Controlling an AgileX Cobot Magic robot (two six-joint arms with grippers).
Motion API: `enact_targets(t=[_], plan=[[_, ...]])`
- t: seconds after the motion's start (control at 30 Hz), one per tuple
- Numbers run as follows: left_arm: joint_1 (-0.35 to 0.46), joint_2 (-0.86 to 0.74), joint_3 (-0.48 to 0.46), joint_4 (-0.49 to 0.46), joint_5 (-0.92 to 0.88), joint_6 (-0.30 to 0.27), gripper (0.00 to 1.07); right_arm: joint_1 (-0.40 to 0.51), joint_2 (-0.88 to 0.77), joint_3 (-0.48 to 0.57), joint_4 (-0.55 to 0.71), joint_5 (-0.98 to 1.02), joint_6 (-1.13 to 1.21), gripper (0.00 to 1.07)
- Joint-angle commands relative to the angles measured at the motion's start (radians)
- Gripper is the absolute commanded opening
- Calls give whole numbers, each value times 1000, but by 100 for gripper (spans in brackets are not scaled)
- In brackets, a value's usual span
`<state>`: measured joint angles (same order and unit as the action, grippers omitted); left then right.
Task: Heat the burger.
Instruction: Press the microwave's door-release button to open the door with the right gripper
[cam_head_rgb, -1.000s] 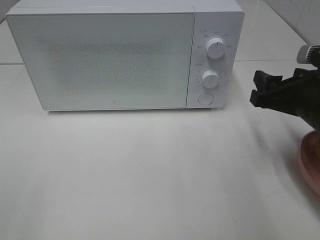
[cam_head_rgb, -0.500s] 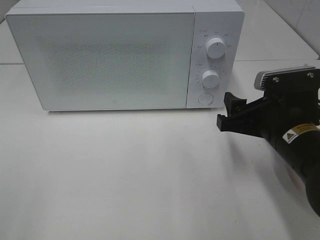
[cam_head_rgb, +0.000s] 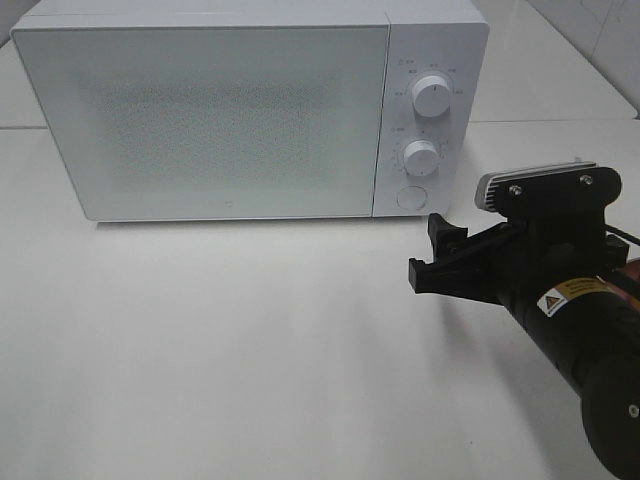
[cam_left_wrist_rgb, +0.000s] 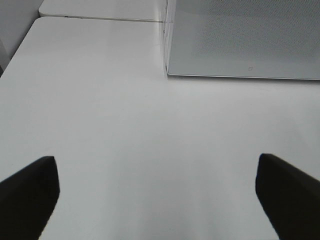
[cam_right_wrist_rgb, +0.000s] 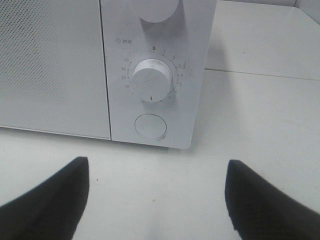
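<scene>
The burger is out of view now. A white microwave stands at the back of the table with its door shut. My right gripper hangs open and empty just in front of and below the control panel. In the right wrist view the right gripper points at the round door button below the timer knob. My left gripper is open over bare table, with the microwave's left front corner ahead of it. The exterior view does not show the left arm.
The control panel carries two knobs above the round button. White tabletop spreads in front of the microwave. My right arm's black body fills the right front corner and hides what lies behind it.
My right arm has swung left and toward the front, bringing its open gripper from the right edge to just below the control panel. It now covers the pink plate seen earlier.
</scene>
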<state>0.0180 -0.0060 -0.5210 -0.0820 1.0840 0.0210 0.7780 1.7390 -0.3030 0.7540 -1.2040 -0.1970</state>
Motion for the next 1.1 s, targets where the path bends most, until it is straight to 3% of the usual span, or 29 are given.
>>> enact_targets(t=[0.03, 0.43, 0.5, 0.57, 0.6, 0.7, 0.77, 0.87, 1.1], plan=[[0, -22, 2, -1, -13, 1, 100, 2, -2, -7, 3, -56, 71, 71], [0, -22, 2, -1, -13, 1, 100, 2, -2, -7, -4, -56, 605, 40], [0, -22, 2, -1, -13, 1, 100, 2, -2, -7, -5, -56, 854, 27], [0, -22, 2, -1, -13, 1, 100, 2, -2, -7, -4, -56, 913, 24], [0, -22, 2, -1, -13, 1, 100, 2, -2, -7, -3, -56, 1070, 19], [0, -22, 2, -1, -13, 1, 100, 2, -2, -7, -3, -54, 1129, 17], [0, -22, 2, -1, -13, 1, 100, 2, -2, -7, -1, -4, 1365, 8], [0, -22, 2, -1, -13, 1, 100, 2, -2, -7, 4, 41, 1474, 0], [0, -22, 2, -1, -13, 1, 100, 2, -2, -7, 6, 50, 1559, 0]])
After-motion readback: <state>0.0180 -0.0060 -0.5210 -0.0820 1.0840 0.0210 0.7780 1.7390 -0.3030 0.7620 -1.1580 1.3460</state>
